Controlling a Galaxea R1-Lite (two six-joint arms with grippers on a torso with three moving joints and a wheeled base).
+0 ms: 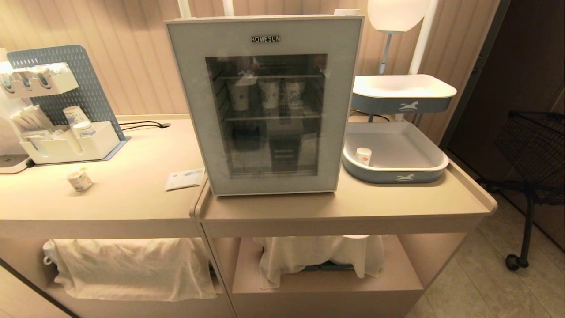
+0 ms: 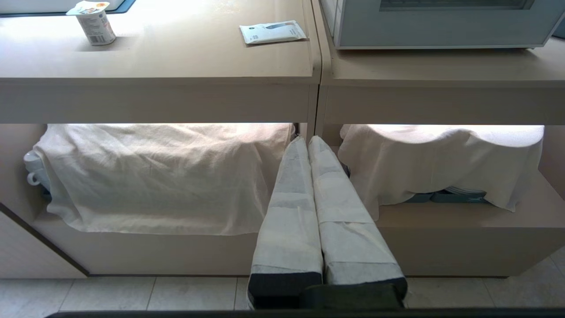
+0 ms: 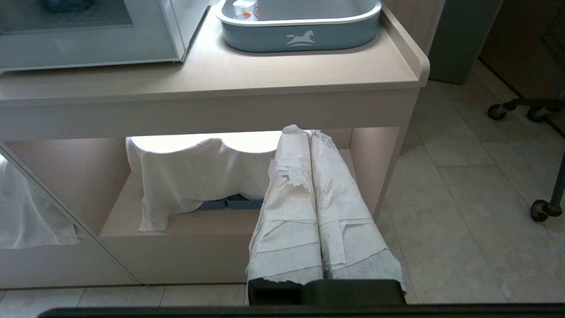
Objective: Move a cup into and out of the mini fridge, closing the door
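Observation:
The cup (image 1: 80, 179), squat and white with a foil lid and orange print, stands on the left counter; the left wrist view shows the cup (image 2: 92, 24) too. The mini fridge (image 1: 265, 183) sits in the middle of the counter, and its door (image 1: 190, 97) with the dark glass window is shut. Paper cups stand on its upper wire shelf. Neither gripper shows in the head view. My left gripper (image 2: 307, 142) hangs shut and empty below counter height, in front of the lower shelf. My right gripper (image 3: 305, 132) is also shut and empty, low before the right cabinet.
A two-tier blue tray (image 1: 397, 177) right of the fridge holds a small white cup (image 1: 363, 155) with orange print. A pegboard organiser (image 1: 66, 145) with paper cups stands at the back left. A flat packet (image 1: 184, 179) lies by the fridge. White cloths (image 1: 132, 265) cover the lower shelves. A black wheeled stand (image 1: 527, 198) is at the right.

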